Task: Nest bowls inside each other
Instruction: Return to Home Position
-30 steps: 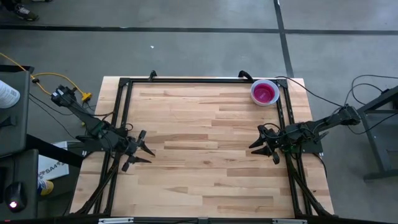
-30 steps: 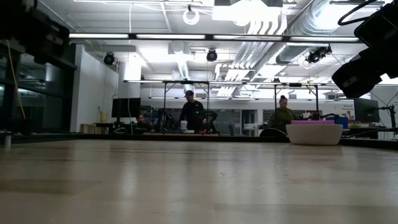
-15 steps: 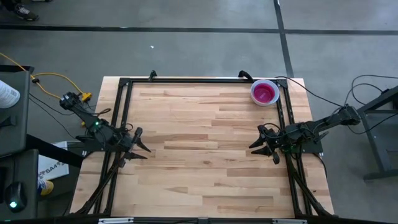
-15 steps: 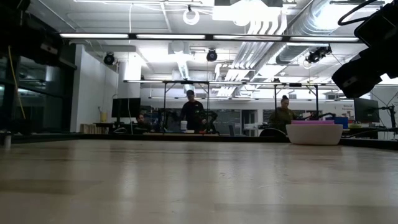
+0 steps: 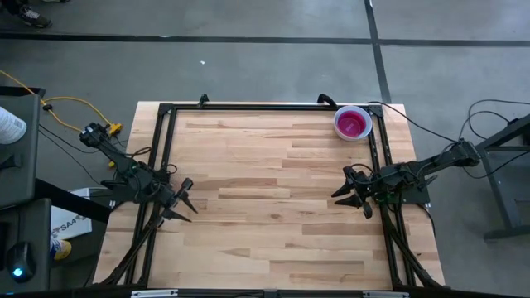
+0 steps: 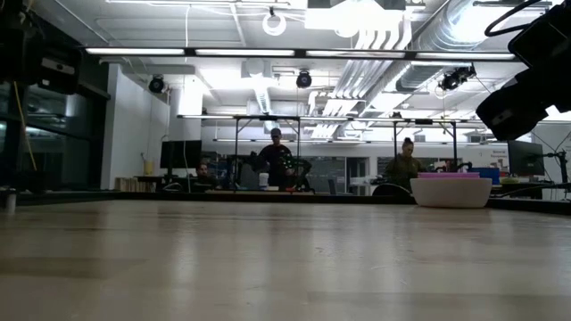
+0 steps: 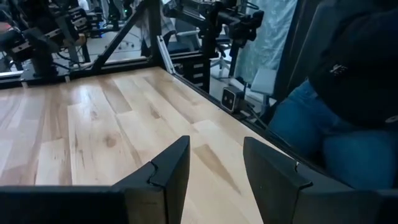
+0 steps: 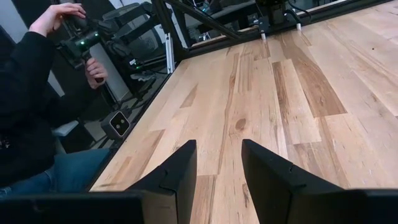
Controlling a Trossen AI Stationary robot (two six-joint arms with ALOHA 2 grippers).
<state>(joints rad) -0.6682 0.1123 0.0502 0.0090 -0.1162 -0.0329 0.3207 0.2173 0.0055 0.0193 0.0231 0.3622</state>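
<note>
A nest of bowls [image 5: 352, 123] stands on its base at the table's far right corner. A purple bowl lies inside a white one, and in the low view its purple rim [image 6: 449, 176] shows above the white wall [image 6: 451, 192]. My left gripper [image 5: 184, 201] hovers open by the left edge, far from the bowls, with bare wood between its fingers [image 7: 214, 165]. By the right edge, nearer to me than the bowls, my right gripper [image 5: 348, 189] hangs open with nothing between its fingers [image 8: 217, 162].
A black metal frame [image 5: 248, 106] runs along the table's far, left and right edges. A person sits at the near edge, seen as jeans [image 7: 323, 130] and as hands on a device [image 8: 78, 40]. Bare wood [image 5: 273, 182] lies between the two grippers.
My left arm has folded back toward the table's left edge and sunk a little, its gripper still open. The right arm and the bowls have kept still.
</note>
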